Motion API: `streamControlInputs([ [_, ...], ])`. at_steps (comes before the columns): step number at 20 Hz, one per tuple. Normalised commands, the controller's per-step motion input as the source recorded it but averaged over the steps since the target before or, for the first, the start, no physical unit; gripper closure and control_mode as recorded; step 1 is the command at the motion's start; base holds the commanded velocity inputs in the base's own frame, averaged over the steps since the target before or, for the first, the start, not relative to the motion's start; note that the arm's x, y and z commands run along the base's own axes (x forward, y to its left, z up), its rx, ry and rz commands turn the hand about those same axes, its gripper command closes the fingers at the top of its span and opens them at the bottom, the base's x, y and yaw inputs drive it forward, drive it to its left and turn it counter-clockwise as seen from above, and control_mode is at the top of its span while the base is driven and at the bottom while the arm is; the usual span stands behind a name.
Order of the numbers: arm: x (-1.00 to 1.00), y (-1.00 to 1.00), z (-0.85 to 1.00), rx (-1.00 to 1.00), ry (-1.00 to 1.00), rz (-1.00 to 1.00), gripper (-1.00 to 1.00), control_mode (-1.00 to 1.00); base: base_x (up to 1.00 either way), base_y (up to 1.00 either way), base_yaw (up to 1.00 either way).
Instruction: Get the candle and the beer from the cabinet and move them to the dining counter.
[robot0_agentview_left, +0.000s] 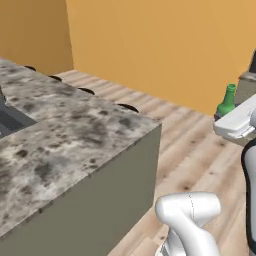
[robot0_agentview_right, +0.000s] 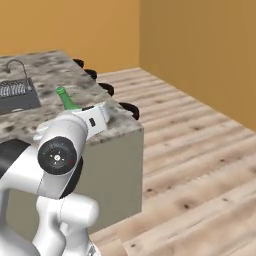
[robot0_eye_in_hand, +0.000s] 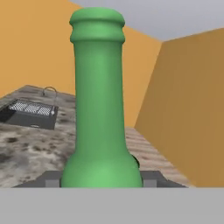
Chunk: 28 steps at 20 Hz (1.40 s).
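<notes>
The beer (robot0_eye_in_hand: 99, 109), a slim green glass bottle, stands upright between my gripper's (robot0_eye_in_hand: 100, 179) dark fingertips (robot0_eye_in_hand: 151, 178), which are shut on its body below the long neck. From the left base view the beer (robot0_agentview_left: 227, 101) is held in the air to the right of the dining counter (robot0_agentview_left: 65, 135), above the wooden floor. In the right base view its neck (robot0_agentview_right: 65, 98) rises just behind my white hand (robot0_agentview_right: 95, 119), near the end of the dining counter (robot0_agentview_right: 50, 67). The candle and the cabinet are out of view.
The granite top carries an inset dark sink (robot0_agentview_right: 15, 97) with a curved faucet (robot0_agentview_right: 17, 67) toward its far end. Black stools (robot0_agentview_right: 129, 110) line the counter's long side. Orange walls (robot0_agentview_left: 160, 45) close off the wooden floor (robot0_agentview_right: 200, 165) beyond.
</notes>
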Motion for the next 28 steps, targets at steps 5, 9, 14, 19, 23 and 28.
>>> streamControlInputs([
  [5, 0.00, 0.00, 0.00, 0.00, 0.00, 0.00, 1.00, 1.00, 0.55, -0.39, 0.50],
  [9, 0.00, 0.00, 0.00, 0.00, 0.00, 0.00, 1.00, 1.00, 0.55, -0.37, 0.50],
  [14, 0.00, 0.00, 0.00, 0.00, 0.00, 0.00, 1.00, 1.00, 0.55, -0.35, 0.51],
  [19, 0.00, 0.00, 0.00, 0.00, 0.00, 0.00, 1.00, 1.00, 0.55, -0.36, 0.51],
  [23, 0.00, 0.00, 0.00, 0.00, 0.00, 0.00, 1.00, 1.00, 0.57, -0.41, 0.49],
  [28, 0.00, 0.00, 0.00, 0.00, 0.00, 0.00, 1.00, 1.00, 0.56, -0.48, 0.46],
])
